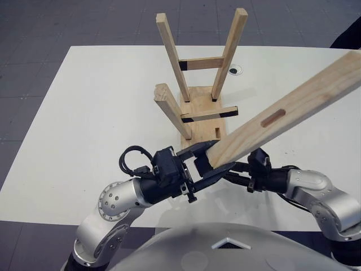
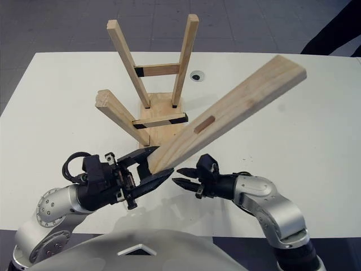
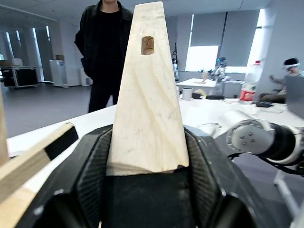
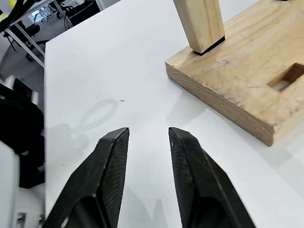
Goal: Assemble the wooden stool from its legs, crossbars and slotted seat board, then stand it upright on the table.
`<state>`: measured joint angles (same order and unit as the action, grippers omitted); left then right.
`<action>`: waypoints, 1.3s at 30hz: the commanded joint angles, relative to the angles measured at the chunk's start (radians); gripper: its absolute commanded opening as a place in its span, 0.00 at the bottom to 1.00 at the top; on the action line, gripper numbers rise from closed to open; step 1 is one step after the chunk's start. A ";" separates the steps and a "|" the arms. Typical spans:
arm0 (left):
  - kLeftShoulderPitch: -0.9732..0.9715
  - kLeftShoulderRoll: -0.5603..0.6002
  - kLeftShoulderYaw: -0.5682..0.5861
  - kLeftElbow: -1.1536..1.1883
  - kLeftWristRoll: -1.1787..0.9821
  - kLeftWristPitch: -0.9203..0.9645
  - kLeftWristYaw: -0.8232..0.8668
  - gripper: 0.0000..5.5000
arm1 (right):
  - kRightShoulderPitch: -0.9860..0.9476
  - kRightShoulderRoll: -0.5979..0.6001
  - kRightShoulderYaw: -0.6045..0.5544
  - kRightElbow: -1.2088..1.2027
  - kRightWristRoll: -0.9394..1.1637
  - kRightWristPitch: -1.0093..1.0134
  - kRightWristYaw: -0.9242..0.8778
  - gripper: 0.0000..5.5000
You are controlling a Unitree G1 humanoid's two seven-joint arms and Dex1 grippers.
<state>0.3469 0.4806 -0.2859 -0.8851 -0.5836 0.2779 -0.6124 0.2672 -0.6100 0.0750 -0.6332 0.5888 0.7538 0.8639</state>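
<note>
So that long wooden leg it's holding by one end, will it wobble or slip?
The leg looks like solid wood, so probably stiff. The left gripper clamps only its lower end, most of its length sticking out, so it may lever and twist. Its flat faces likely resist slipping.

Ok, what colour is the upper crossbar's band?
Black band on the crossbar; clearest in the right eye view.

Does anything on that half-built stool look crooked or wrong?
Not really. The near leg seems to lean far more sideways than the far legs, but it looks properly seated in the seat board. One slot is empty; the left gripper holds the fourth leg.
</note>
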 commanded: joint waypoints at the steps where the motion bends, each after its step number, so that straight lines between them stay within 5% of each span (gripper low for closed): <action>1: 0.016 0.013 -0.021 0.051 -0.070 -0.015 -0.092 0.38 | 0.036 -0.067 -0.113 0.086 0.126 -0.063 0.189 0.28; 8: 0.021 -0.005 0.012 0.098 -0.183 0.001 -0.123 0.38 | 0.050 -0.066 -0.290 0.149 0.383 -0.063 0.322 0.52; 15: 0.024 -0.025 0.014 0.111 -0.222 0.001 -0.119 0.38 | 0.066 -0.054 -0.374 0.086 0.596 -0.027 0.263 0.74; 26: -0.009 -0.094 -0.063 0.183 -0.210 0.019 -0.108 0.38 | -0.007 -0.023 -0.319 -0.001 0.773 0.003 0.089 0.75; 39: -0.013 -0.099 -0.077 0.212 -0.194 0.023 -0.144 0.38 | -0.109 0.024 -0.161 -0.027 0.697 -0.025 0.017 0.75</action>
<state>0.3401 0.3763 -0.3593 -0.6752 -0.7786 0.2962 -0.7412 0.1786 -0.5947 -0.1070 -0.6463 1.3139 0.7378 0.8934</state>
